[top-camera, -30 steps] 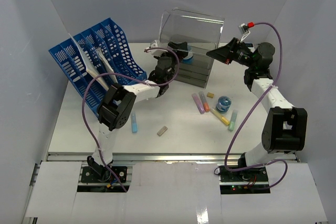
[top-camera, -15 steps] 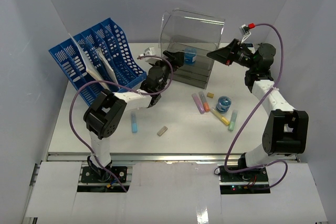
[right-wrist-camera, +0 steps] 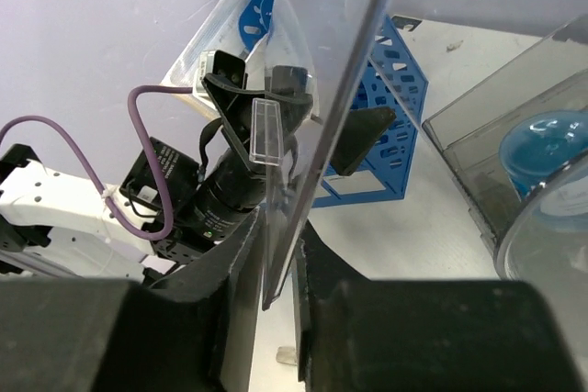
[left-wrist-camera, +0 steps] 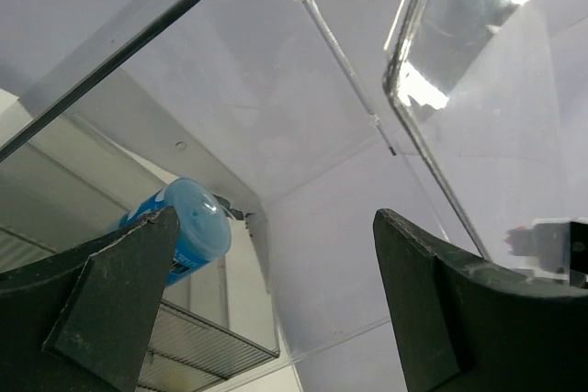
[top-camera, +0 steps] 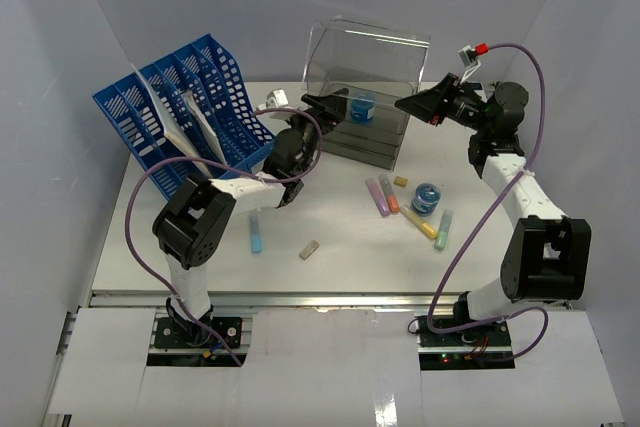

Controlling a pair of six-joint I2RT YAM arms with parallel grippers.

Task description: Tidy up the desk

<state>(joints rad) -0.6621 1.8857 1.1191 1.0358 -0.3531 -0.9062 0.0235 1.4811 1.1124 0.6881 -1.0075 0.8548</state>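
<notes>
Since a second ago the left arm has pulled back to the left, away from the clear drawer box (top-camera: 368,142). Back then the left gripper (top-camera: 319,104) was over the top of the box. Now the blue tub (top-camera: 362,106) sits by itself in the open top part, and the gripper is just beside the box's left edge. Its two fingers are spread wide with nothing between them.

The right gripper (right-wrist-camera: 276,250) is up at the right side of the box, in the same spot as before. The edge of the clear lid (top-camera: 372,50) is in the thin gap between its fingers, and the lid is tipped up high over the box. I cannot tell if the fingers press on the lid or just sit close on each side of it.

The desk (top-camera: 340,232) is the big white top under it all, with pale walls around it and a metal rail along its front. The blue file rack (top-camera: 185,112) stands at the back left, and the box stands at the back in the middle. In front of the box lie a pink marker (top-camera: 377,197), an orange marker (top-camera: 389,192), a yellow marker (top-camera: 420,222), a pale green marker (top-camera: 443,229) and a second blue tub (top-camera: 426,197). A light blue marker (top-camera: 255,232) and a small tan block (top-camera: 309,249) lie nearer the front, to the left.
</notes>
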